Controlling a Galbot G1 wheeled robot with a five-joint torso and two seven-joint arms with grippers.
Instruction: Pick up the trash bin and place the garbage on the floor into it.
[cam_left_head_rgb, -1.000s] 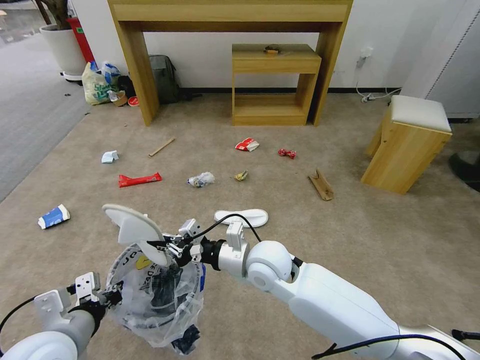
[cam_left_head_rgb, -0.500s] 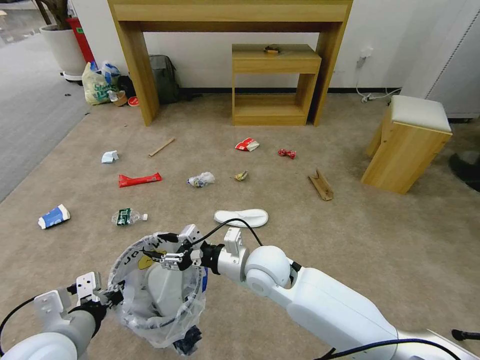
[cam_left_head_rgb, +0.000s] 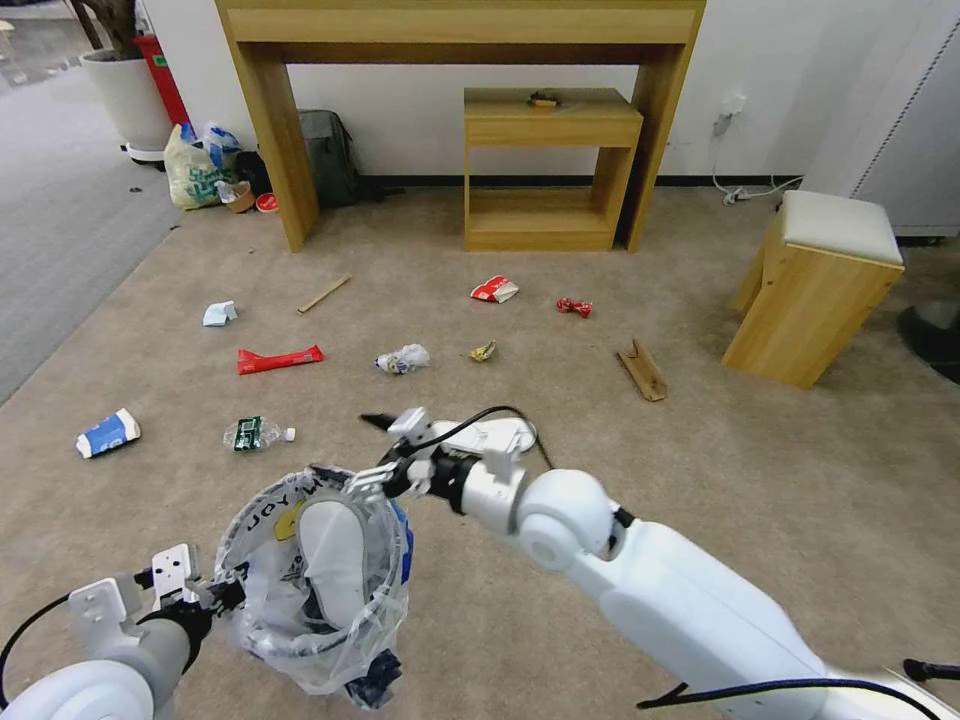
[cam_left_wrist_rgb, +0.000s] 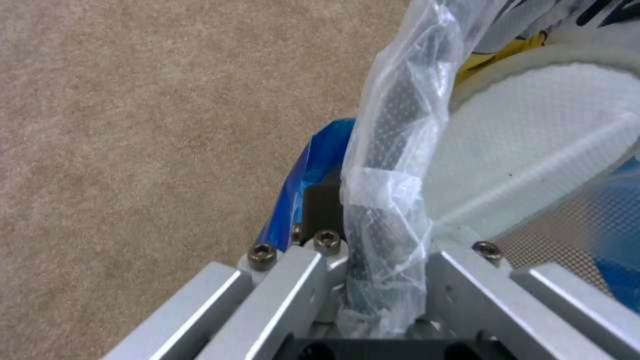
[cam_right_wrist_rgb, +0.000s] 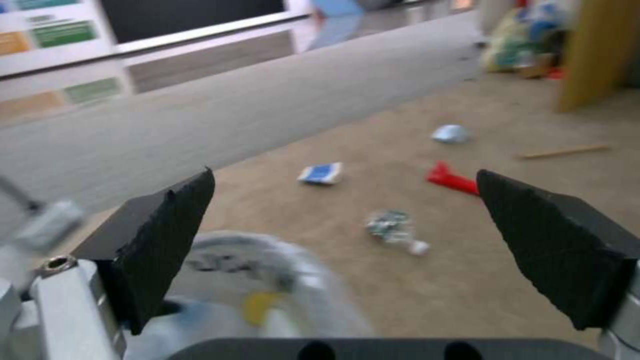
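1 slipper (cam_left_head_rgb: 333, 560) now inside trash bin (cam_left_head_rgb: 262, 615), right pincer (cam_left_head_rgb: 352, 447) lifted away, released.

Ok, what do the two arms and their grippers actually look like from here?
Both arms have glossy white rounded shells with ball-like joints and a black cable looping along the wrist. The right gripper has silver metal links and black, wedge-shaped fingertips with a textured face. The left gripper is built from brushed aluminium bars fixed with hex-socket screws, on a black base behind a white bracket.
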